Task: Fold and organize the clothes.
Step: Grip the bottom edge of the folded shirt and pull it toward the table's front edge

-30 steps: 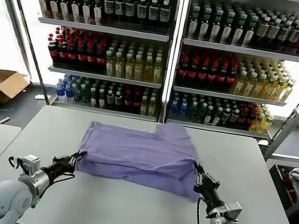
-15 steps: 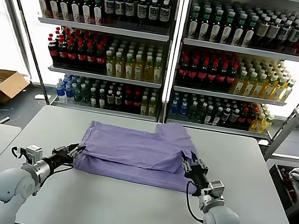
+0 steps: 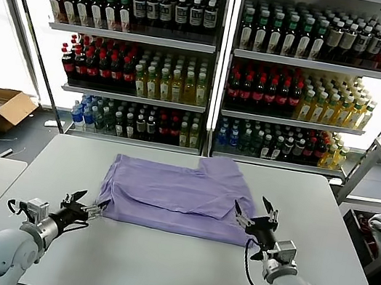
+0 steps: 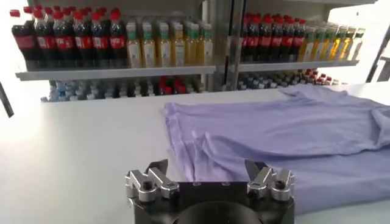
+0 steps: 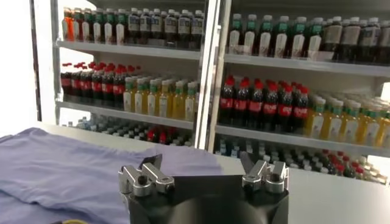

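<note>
both my left gripper (image 3: 84, 206) and right gripper (image 3: 257, 218) stand spread, empty, beside the folded lavender t-shirt (image 3: 179, 199); a careless regrasp could drag the fold askew.

Bright daylight floods in from behind the tall metal shelves of drink bottles (image 3: 219, 66), blowing the windows out to plain white. The pale grey tabletop (image 3: 155, 262) glares softly; shadows under it stay faint. Nearby black gripper housings look slightly soft in the wrist views.
</note>
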You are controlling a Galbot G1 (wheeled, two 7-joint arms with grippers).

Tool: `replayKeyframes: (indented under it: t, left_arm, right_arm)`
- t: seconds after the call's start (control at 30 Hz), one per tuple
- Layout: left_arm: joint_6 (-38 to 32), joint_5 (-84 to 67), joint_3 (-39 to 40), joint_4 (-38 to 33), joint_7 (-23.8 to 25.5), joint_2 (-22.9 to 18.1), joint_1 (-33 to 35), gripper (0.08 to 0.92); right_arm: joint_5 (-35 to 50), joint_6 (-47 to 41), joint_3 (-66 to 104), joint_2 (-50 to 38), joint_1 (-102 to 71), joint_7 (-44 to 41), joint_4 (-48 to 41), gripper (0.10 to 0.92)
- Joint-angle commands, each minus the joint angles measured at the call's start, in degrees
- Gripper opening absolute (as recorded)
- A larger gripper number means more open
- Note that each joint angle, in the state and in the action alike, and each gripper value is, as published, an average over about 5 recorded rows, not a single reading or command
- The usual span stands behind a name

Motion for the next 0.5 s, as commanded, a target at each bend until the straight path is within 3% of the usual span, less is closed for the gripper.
replayKeyframes:
  t: [0.03,0.33,0.5]
  left_arm:
    - [-0.4,0.7,0.5,0.8,-0.4,-1.0,1.9,0.815]
    - [-0.5,0.8,1.1,4.3,-0.6,-1.5,-0.3,0.823]
    - [-0.5,0.6,1.0,5.3,-0.5,-1.5,-0.6,0.822]
  right_arm:
    - [3.4,-6.1,1.3,0.3,-9.0,6.6,6.6,0.822]
    - [6.6,-10.0,-1.1,1.3,-6.0,8.6,-0.3,0.823]
    - [6.5,-10.5,-2.8,1.8,-4.1,8.3,-2.0,0.723]
